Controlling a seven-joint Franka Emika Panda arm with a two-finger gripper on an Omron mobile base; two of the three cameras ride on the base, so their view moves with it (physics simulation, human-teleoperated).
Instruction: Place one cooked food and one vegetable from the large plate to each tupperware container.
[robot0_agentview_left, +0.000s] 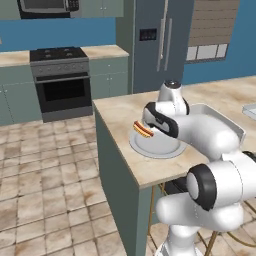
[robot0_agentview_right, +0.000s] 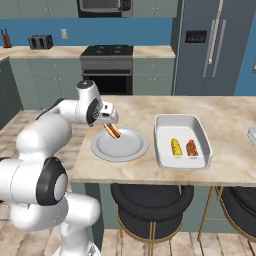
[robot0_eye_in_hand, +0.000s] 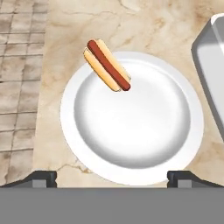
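The large plate (robot0_eye_in_hand: 131, 131) is round and light grey and lies on the marble counter. A hot dog in a bun (robot0_eye_in_hand: 107, 65) rests across its far-left rim. In the right base view the plate (robot0_agentview_right: 125, 148) and hot dog (robot0_agentview_right: 113, 131) sit left of the larger tupperware container (robot0_agentview_right: 182, 125). That container holds a corn cob (robot0_agentview_right: 176, 147) and a reddish sausage (robot0_agentview_right: 191, 148). My gripper (robot0_eye_in_hand: 113, 178) hangs open above the plate with nothing between its fingers. From the side, the gripper (robot0_agentview_right: 111, 121) is just over the hot dog. The smaller container (robot0_agentview_right: 252, 135) shows at the right edge.
The counter's left edge (robot0_agentview_left: 97, 112) drops to the tiled floor close beside the plate. Dark bar stools (robot0_agentview_right: 150, 200) stand under the near side of the counter. A stove (robot0_agentview_left: 60, 80) and a fridge (robot0_agentview_right: 215, 45) stand against the back wall.
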